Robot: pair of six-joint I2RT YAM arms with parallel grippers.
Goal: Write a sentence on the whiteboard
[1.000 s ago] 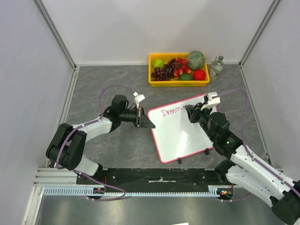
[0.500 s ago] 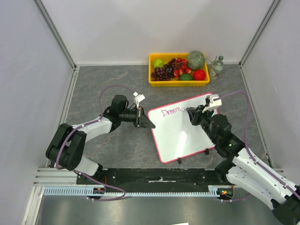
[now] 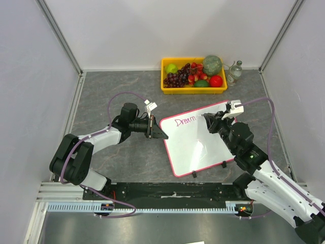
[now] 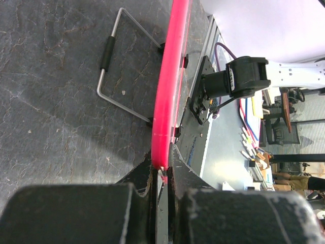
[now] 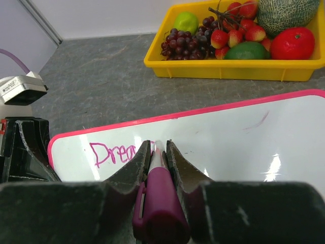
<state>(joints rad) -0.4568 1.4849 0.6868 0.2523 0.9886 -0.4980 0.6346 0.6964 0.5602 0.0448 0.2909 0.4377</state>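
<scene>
Two grippers are seen at the whiteboard (image 3: 195, 140), which stands tilted on the grey surface (image 3: 101, 91) between the arms, turned askew to the surface's edges, with its small black clips on the near edge. The left gripper (image 3: 161, 135) is closed on the board's left pink-red rim. In the left wrist view the rim is pinched between the fingertips (image 4: 175, 168), and a bent wire stand (image 4: 114, 66) with a black sleeve is seen just beside the rim.

The right gripper (image 3: 207, 119) is closed narrowly around a magenta marker (image 5: 158, 203), held at the far part of the board. From the right wrist view the marker's tip is placed at the white face just right of the written letters, though contact cannot be told for certain. The sentence (image 3: 185, 121) is found near the board's far left corner. In the top view "Dream" is read, while from the wrist "Drea" is read (the rest is hidden behind the fingers).

A yellow tray (image 3: 193, 90) of fruit is set well beyond the board against the far wall, with a glass bottle (image 3: 234, 72) just beside its right end.
</scene>
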